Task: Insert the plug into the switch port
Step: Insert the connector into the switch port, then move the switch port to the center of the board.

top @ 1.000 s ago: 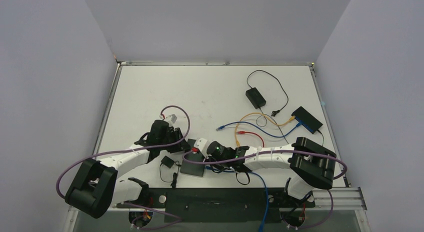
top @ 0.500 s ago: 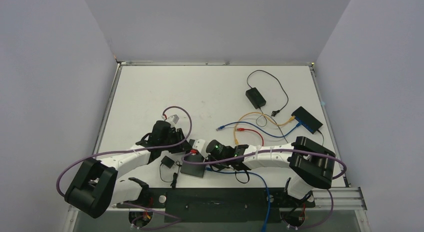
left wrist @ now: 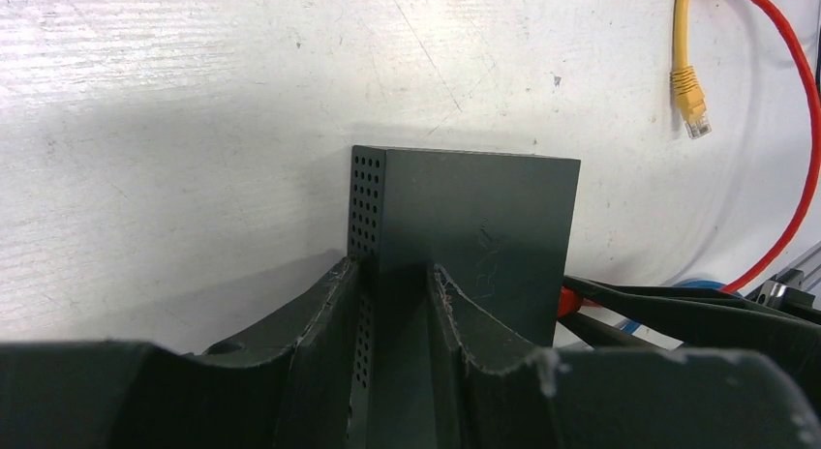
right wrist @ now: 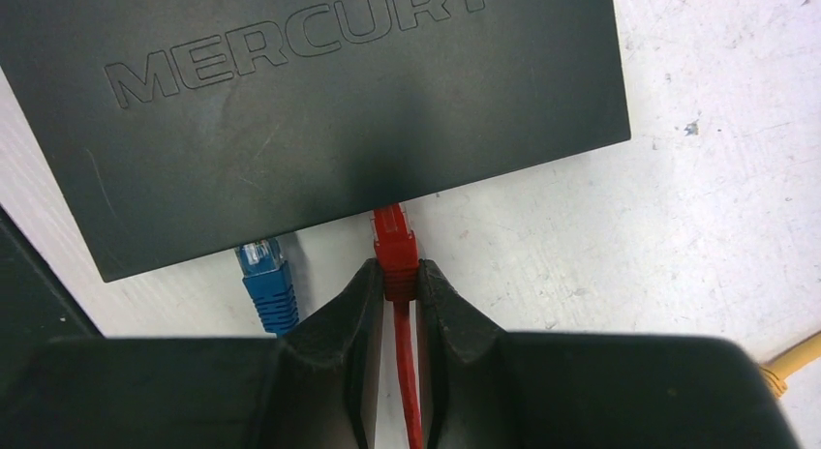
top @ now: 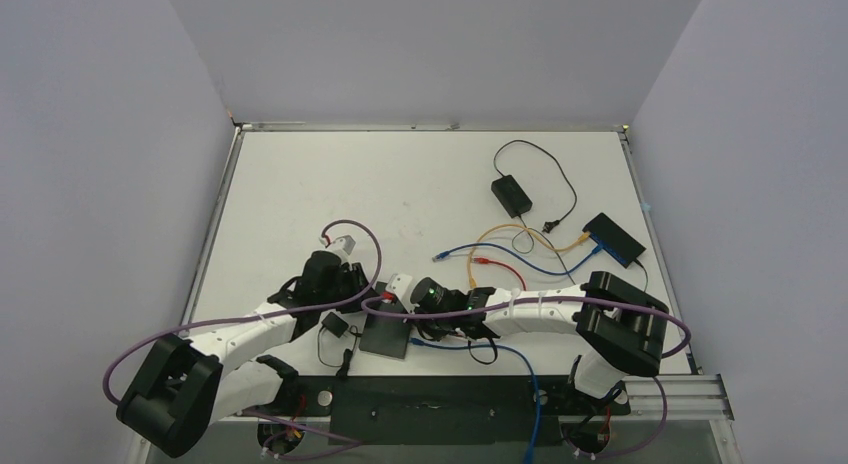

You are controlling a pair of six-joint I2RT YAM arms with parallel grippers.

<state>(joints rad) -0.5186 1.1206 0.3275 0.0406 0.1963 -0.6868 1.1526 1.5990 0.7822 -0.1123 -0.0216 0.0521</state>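
Your right fingers (right wrist: 353,314) were pinched narrow on the red plug (right wrist: 394,246), whose nose sat at the port edge of the switch (right wrist: 319,101), just beside the blue plug (right wrist: 266,275). Your left fingers (left wrist: 319,314) clamped another edge of the switch. Pushed slightly off line, the plug could have jammed on the port rim, and with so slim a hold the switch might have twisted or slid across the worktop (right wrist: 726,178).

Desk (top: 300,184): white, scuffed, metal-rimmed.
Near edge: black switch (top: 385,334) lying flat, small black adapter (top: 334,325) just left of it.
Far right: black power brick (top: 511,195), second black box (top: 614,238).
Between: yellow cable (left wrist: 684,72), red cable (left wrist: 804,130), blue cable (right wrist: 268,284), loosely looped.
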